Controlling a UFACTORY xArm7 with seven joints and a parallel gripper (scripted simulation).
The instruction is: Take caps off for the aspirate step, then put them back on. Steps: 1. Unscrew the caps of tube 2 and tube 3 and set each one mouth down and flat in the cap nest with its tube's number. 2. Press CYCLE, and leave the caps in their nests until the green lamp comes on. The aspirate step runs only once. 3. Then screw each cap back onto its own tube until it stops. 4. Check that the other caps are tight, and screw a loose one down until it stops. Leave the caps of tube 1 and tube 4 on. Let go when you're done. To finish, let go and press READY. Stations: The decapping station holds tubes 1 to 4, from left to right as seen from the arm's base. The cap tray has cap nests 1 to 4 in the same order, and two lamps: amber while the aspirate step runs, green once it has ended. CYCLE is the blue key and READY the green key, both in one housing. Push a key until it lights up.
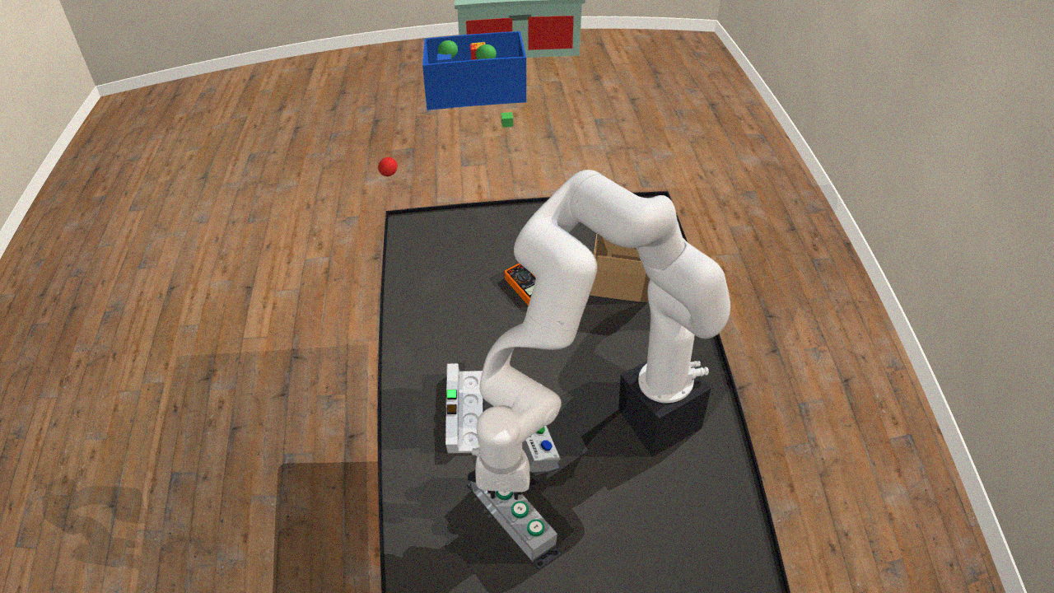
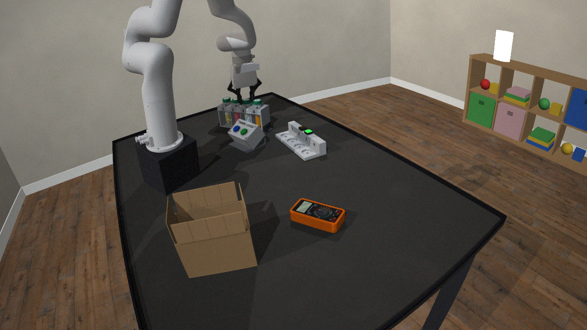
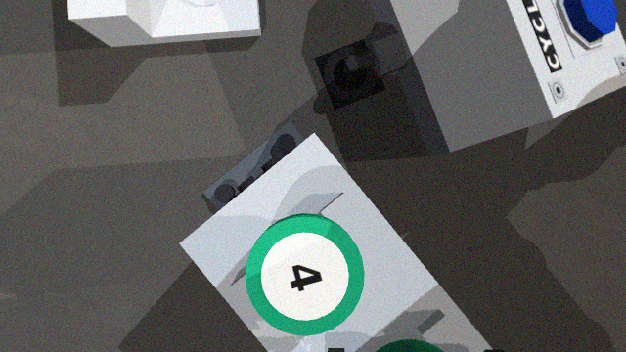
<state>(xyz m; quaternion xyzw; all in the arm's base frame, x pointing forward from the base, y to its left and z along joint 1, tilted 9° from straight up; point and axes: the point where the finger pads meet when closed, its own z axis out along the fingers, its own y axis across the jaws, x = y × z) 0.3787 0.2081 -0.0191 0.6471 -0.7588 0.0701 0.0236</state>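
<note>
The decapping station (image 2: 263,113) (image 1: 547,546) holds four tubes, and all four wear green caps. In the wrist view, cap 4 (image 3: 304,275) is central and the rim of cap 3 (image 3: 406,346) (image 2: 246,101) shows at the bottom edge. My gripper (image 2: 245,94) is open, with its fingers spread just above cap 3 and holding nothing. The cap tray (image 2: 318,148) (image 1: 455,441) has empty nests, and its green lamp (image 2: 308,131) (image 1: 451,393) is lit. The key housing (image 2: 251,141) (image 3: 489,73) holds the blue CYCLE key (image 2: 236,128) (image 3: 589,17) and the green READY key (image 2: 243,131).
An open cardboard box (image 2: 211,235) (image 1: 618,276) and an orange multimeter (image 2: 317,214) (image 1: 520,280) lie on the black table (image 2: 390,196). The arm's black base block (image 2: 168,164) stands left of the station.
</note>
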